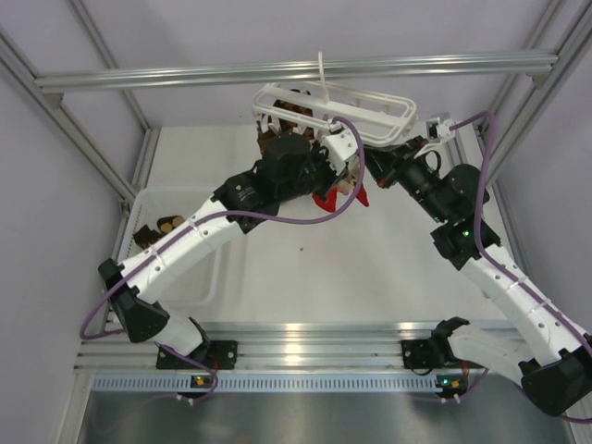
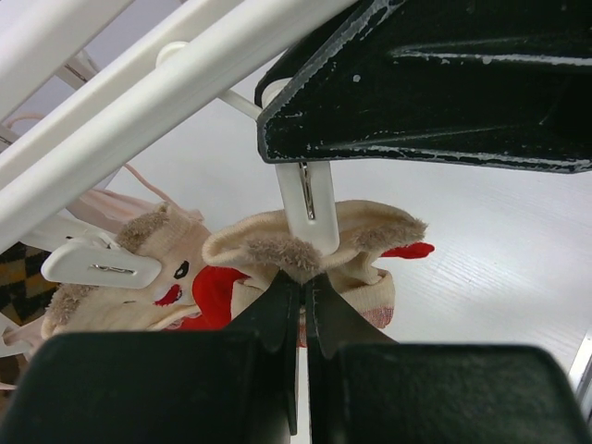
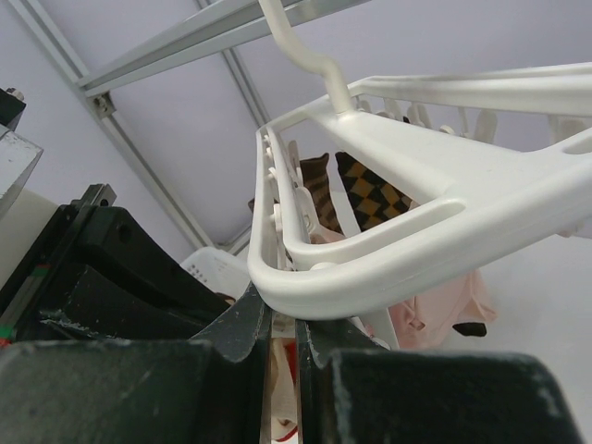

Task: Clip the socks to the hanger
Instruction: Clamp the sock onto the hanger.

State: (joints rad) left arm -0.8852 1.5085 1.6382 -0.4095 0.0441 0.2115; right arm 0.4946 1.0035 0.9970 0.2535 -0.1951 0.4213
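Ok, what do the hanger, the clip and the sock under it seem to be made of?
The hanger: white plastic, smooth, slightly glossy, with rounded moulded edges. The clip: the same white plastic, with a thin shiny grey spring, probably metal. The sock: soft cream knit fabric, fuzzy brown trim at its edge; the fibre cannot be told.

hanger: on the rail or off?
On. In the top view the hanger has its hook crossing over the rail, and its frame hangs just below the rail.
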